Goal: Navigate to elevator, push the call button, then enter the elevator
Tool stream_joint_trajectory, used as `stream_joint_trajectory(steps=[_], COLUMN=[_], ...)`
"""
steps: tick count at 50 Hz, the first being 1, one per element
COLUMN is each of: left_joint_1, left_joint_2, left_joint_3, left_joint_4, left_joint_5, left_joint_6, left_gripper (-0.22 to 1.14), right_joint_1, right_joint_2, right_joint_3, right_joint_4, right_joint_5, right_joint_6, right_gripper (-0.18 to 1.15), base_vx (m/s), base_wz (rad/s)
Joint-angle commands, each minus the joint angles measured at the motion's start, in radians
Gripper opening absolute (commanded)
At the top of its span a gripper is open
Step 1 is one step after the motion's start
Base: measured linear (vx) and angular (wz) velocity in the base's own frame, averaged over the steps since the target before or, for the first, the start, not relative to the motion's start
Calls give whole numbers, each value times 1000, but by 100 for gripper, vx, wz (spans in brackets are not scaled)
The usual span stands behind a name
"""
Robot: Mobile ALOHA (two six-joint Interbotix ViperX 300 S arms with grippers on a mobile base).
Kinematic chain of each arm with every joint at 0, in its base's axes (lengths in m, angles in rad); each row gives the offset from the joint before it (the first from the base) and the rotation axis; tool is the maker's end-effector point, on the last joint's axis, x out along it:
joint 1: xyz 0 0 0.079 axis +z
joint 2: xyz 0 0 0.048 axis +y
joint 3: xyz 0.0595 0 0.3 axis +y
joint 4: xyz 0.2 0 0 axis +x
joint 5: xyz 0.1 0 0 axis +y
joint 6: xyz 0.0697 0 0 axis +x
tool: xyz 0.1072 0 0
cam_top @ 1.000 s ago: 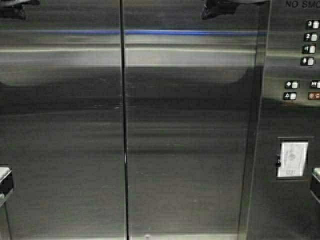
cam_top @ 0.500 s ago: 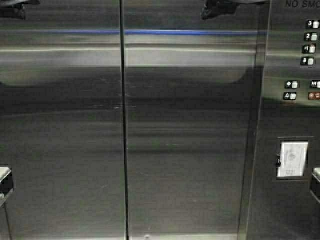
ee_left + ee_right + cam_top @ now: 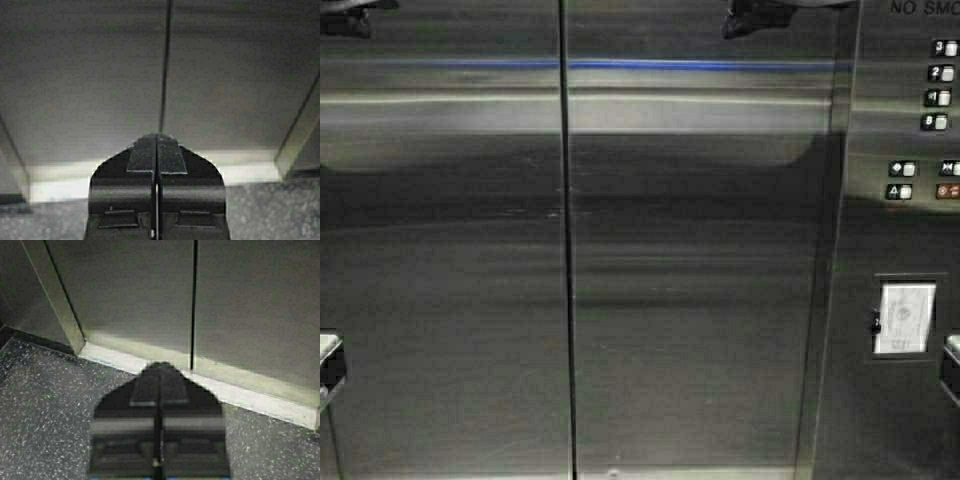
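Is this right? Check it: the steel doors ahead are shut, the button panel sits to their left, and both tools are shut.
One thing is wrong: the button panel sits to the right of the doors, as the high view shows. The rest holds: the doors are shut, with only a thin dark seam between them, and the left tool and right tool are both shut.

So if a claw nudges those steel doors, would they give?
Probably not: the doors are tall brushed-steel panels, shut along a thin seam, so likely heavy and rigid. The smooth metal looks slippery, so the shut left claw would probably slide off.
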Motion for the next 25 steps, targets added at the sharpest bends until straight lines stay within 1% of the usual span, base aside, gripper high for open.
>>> stream_joint_trajectory(steps=[1,25], left_joint_1=[0,2], left_joint_2=[-3,-3], left_joint_3=[-26,-25], left_joint_4=[-2,-2], left_joint_5=[-8,-8], left_joint_6=[2,2], left_gripper=[2,2], right_joint_1=[2,2], right_joint_2=[-11,-12], right_joint_3=[-17,-17], right_joint_4=[2,2], right_joint_5=[-9,-9], right_joint_6=[2,2], right_gripper=[6,6], base_vx=[0,0], base_wz=[0,0])
